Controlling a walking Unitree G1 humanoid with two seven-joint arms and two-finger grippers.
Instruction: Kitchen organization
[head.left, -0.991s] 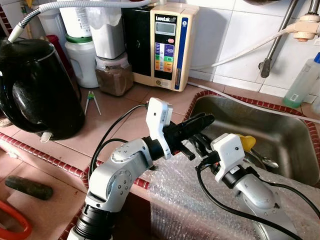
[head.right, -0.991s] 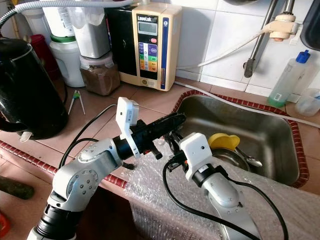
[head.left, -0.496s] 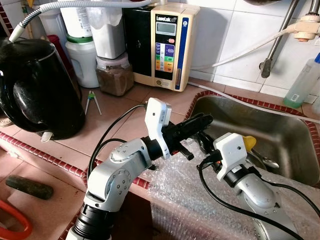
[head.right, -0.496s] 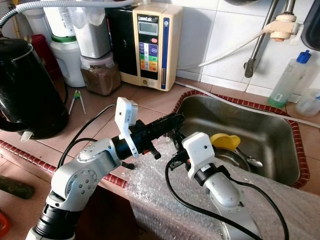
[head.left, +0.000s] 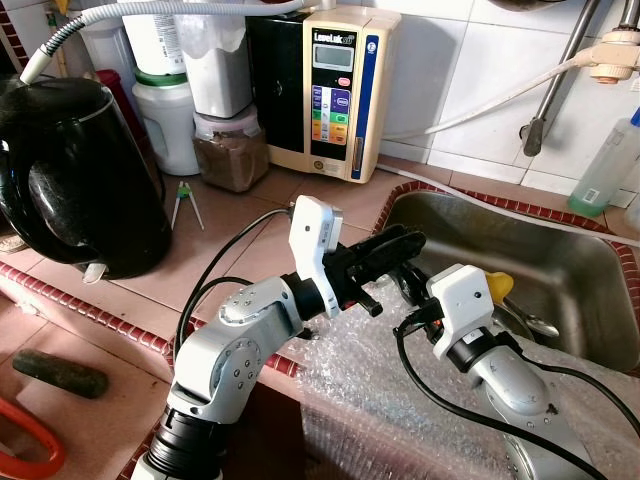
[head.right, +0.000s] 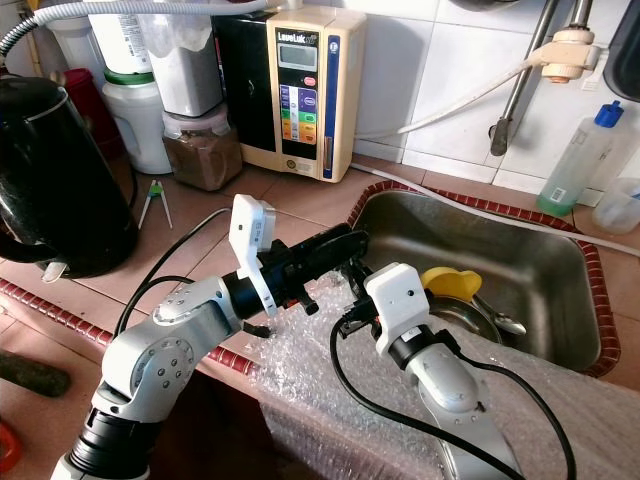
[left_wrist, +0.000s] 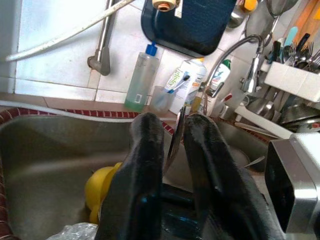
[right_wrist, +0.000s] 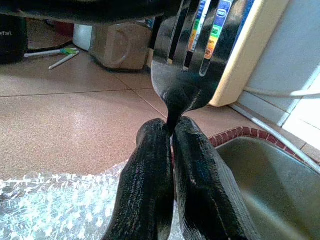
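Observation:
A metal fork (right_wrist: 190, 75) stands tines up over the near left corner of the steel sink (head.left: 480, 205). My right gripper (right_wrist: 170, 125) is shut on its neck just below the tines. My left gripper (head.left: 405, 242) reaches in from the left and crosses the top of the fork. In the left wrist view the fork (left_wrist: 177, 132) shows edge-on between the two black fingers (left_wrist: 145, 165), which are parted around its head. Both grippers meet just above the bubble wrap (head.left: 370, 390).
A black kettle (head.left: 75, 180) stands on the left of the counter. A water ionizer (head.left: 335, 90), a jar of brown powder (head.left: 228, 150) and white containers line the back wall. The sink holds a yellow item (head.left: 497, 283) and a spoon (head.left: 535, 325). A soap bottle (head.left: 605, 165) stands at the far right.
My right wrist has edged slightly to the right and away from the left gripper. The left arm and the fork have barely moved.

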